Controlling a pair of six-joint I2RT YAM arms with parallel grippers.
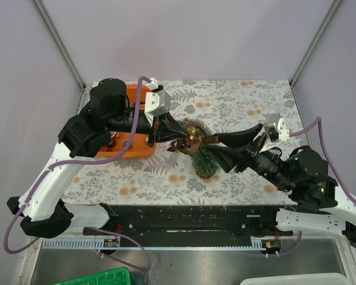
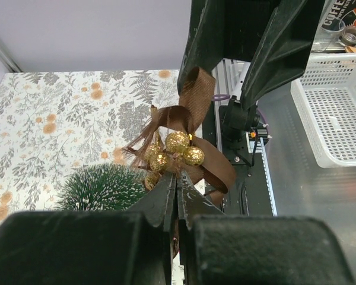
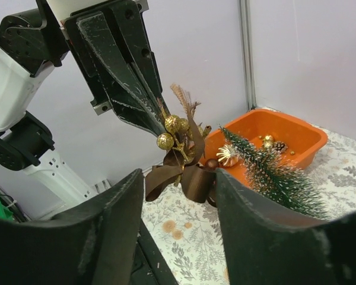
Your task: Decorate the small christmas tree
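The right fingers point(image 3: 110, 228) loom closest, spread apart and gripping nothing, one on either side of the ribbon hanging just off the tip of the small christmas tree point(image 1: 206, 163). The floral tabletop point(image 1: 237, 107) lies beneath the tree, and the orange tray point(image 3: 273, 122) sits beyond it with small decorations inside. The tree leans, with its tip towards the bow. Beside that tip, the left fingers point(image 2: 155, 203) are pinched shut on a brown-ribbon bow point(image 3: 181, 178) with gold balls.
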